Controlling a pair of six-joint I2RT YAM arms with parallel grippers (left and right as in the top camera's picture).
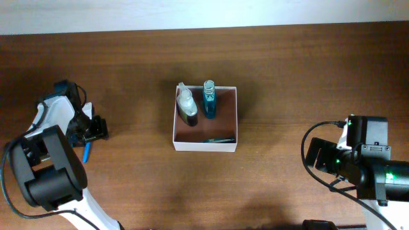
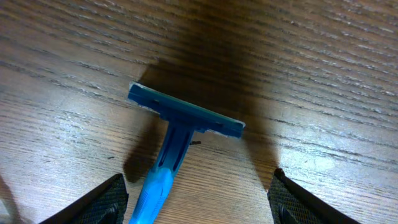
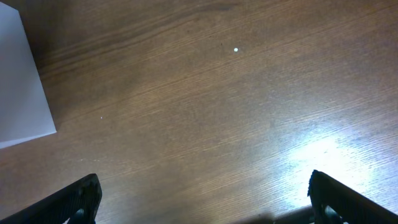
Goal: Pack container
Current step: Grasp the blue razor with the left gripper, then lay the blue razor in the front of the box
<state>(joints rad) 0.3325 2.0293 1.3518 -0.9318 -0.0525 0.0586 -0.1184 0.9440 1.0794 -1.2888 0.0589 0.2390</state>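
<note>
Brown table (image 1: 287,70): wood grain, carrying everything.
Container (image 1: 205,146): mid-table, well apart from both my arms; thin white walls, reddish-brown floor. One white wall (image 3: 22,87) shows at the left edge of my right wrist view.
Pale bottle (image 1: 186,105): inside the container, in the far corner on my left arm's side.
Blue bottle (image 1: 209,99): inside too, just beside the pale one, against the far wall.
Teal thing (image 1: 219,138): thin, by the container's near wall; too small to name.
Razor (image 2: 168,149): blue, flat on the table outside the container, over by my left arm.
Left gripper (image 2: 198,180): spread wide, holding nothing; one finger on each side of the razor's handle, neither touching it.
Right gripper (image 3: 204,183): spread wide, holding nothing, over the wood on the container's right.
</note>
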